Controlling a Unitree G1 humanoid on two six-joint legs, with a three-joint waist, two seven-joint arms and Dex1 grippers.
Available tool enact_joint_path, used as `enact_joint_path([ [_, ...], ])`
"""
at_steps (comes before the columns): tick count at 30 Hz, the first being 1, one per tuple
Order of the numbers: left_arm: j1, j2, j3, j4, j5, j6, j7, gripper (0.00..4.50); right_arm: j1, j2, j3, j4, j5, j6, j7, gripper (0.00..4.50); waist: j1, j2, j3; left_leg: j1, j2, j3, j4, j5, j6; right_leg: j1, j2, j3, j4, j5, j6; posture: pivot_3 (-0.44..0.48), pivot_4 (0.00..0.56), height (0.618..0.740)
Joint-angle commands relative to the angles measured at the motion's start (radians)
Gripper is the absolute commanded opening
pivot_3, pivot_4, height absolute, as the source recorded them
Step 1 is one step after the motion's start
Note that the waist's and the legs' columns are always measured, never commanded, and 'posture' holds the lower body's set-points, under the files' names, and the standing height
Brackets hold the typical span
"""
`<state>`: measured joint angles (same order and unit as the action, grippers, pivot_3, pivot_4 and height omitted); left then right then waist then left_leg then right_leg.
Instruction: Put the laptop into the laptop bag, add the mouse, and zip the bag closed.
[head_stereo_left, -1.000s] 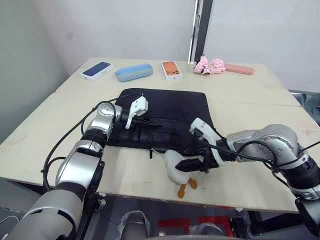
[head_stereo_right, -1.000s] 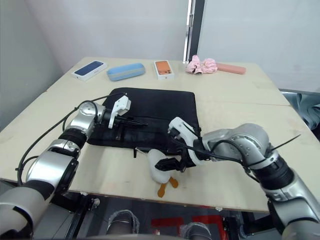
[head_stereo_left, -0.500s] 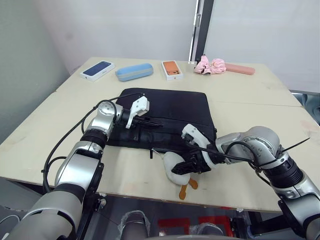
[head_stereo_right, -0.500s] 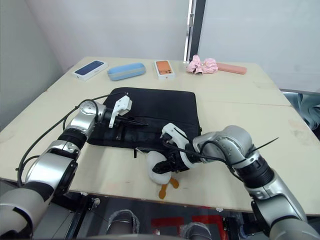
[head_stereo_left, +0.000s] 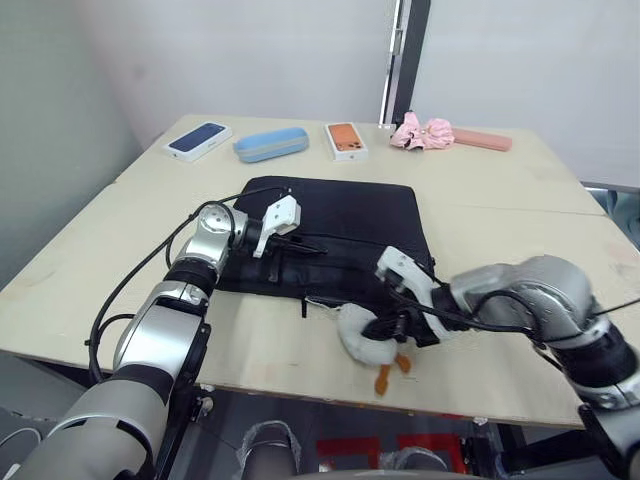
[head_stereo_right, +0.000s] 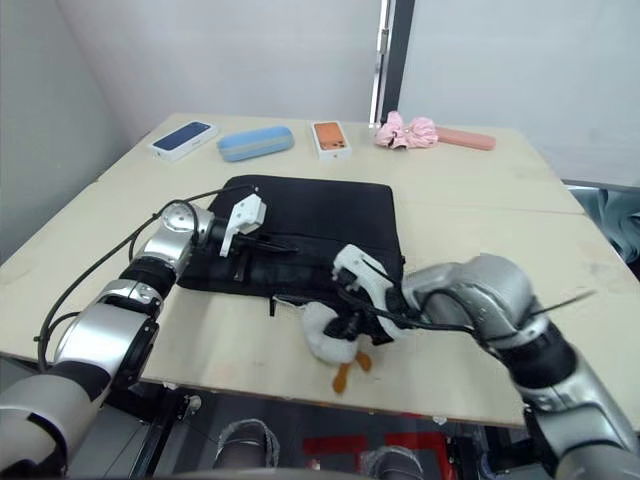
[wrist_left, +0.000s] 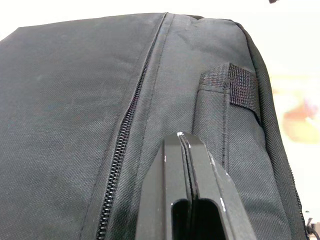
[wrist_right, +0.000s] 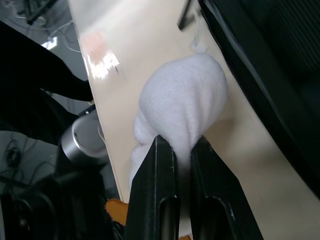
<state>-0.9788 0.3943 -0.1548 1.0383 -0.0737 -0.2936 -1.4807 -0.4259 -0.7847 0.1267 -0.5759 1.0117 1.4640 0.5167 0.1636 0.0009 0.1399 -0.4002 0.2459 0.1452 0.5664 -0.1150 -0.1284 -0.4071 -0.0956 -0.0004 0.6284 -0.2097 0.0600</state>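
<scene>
Shifted rightward, right gripper (wrist_right: 181, 150) pinches the plush (wrist_right: 182, 107); left gripper (wrist_left: 184, 150) clenched on laptop bag (head_stereo_left: 340, 215).

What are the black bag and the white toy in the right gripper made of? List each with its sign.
Laptop bag: seemingly woven synthetic fabric, matte, with visible twill weave, webbing strap and coil zipper.
Plush toy: soft fleecy pile, probably stuffed; it bunches where the right gripper pinches it.
</scene>
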Motion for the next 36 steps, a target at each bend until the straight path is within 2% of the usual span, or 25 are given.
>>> enact_joint_path([
  [1, 0.017, 0.011, -0.022, 0.046, 0.052, -0.008, 0.012, 0.00, 0.088, -0.069, -0.153, -0.109, 0.076, -0.001, 0.036, 0.05, -0.002, 0.000, 0.000, 0.001, 0.000, 0.000, 0.000, 0.000, 0.000, 0.001, 0.000, 0.000, 0.000, 0.000, 0.000, 0.000, 0.150, 0.740],
  [8, 0.010, -0.007, -0.020, 0.069, 0.053, -0.025, 0.024, 0.00, 0.282, -0.262, -0.390, -0.132, 0.069, -0.063, 0.118, 0.05, -0.001, 0.000, -0.001, 0.004, 0.000, 0.001, 0.000, -0.003, 0.005, 0.003, -0.001, 0.001, 0.000, 0.000, 0.001, 0.000, 0.150, 0.740],
  [11, 0.010, -0.013, -0.023, 0.071, 0.055, -0.030, 0.023, 0.00, 0.361, -0.320, -0.448, -0.138, 0.050, -0.098, 0.157, 0.05, 0.002, 0.001, -0.001, 0.004, -0.001, 0.001, 0.000, -0.003, 0.005, 0.004, -0.001, 0.001, 0.000, 0.000, 0.001, 0.000, 0.150, 0.740],
  [16, -0.002, -0.019, -0.023, 0.078, 0.059, -0.041, 0.029, 0.00, 0.574, -0.430, -0.548, -0.083, -0.096, -0.212, 0.277, 0.05, 0.008, 0.001, -0.002, 0.002, -0.001, 0.001, -0.001, -0.003, 0.007, 0.004, -0.003, 0.000, -0.003, 0.000, 0.001, 0.000, 0.150, 0.740],
  [23, -0.014, -0.022, -0.021, 0.082, 0.055, -0.032, 0.019, 0.00, 0.697, -0.500, -0.608, 0.070, -0.290, -0.387, 0.410, 0.05, 0.009, 0.001, -0.002, 0.002, -0.002, 0.002, 0.000, -0.003, 0.008, 0.004, -0.007, 0.000, -0.003, 0.000, 0.001, 0.000, 0.150, 0.740],
  [31, -0.001, -0.016, -0.018, 0.075, 0.053, -0.021, 0.005, 0.00, 0.701, -0.517, -0.575, 0.201, -0.437, -0.522, 0.473, 0.05, 0.008, 0.001, -0.002, 0.001, -0.003, 0.003, -0.001, -0.003, 0.010, 0.003, -0.007, 0.000, -0.004, 0.000, 0.001, 0.000, 0.150, 0.740],
  [36, 0.008, -0.008, -0.020, 0.083, 0.060, -0.032, 0.015, 0.00, 0.563, -0.499, -0.476, 0.292, -0.517, -0.570, 0.397, 0.05, 0.002, 0.002, -0.002, 0.001, -0.005, 0.003, 0.000, -0.003, 0.012, 0.003, -0.007, -0.001, -0.004, 0.000, 0.001, 0.000, 0.150, 0.740],
])
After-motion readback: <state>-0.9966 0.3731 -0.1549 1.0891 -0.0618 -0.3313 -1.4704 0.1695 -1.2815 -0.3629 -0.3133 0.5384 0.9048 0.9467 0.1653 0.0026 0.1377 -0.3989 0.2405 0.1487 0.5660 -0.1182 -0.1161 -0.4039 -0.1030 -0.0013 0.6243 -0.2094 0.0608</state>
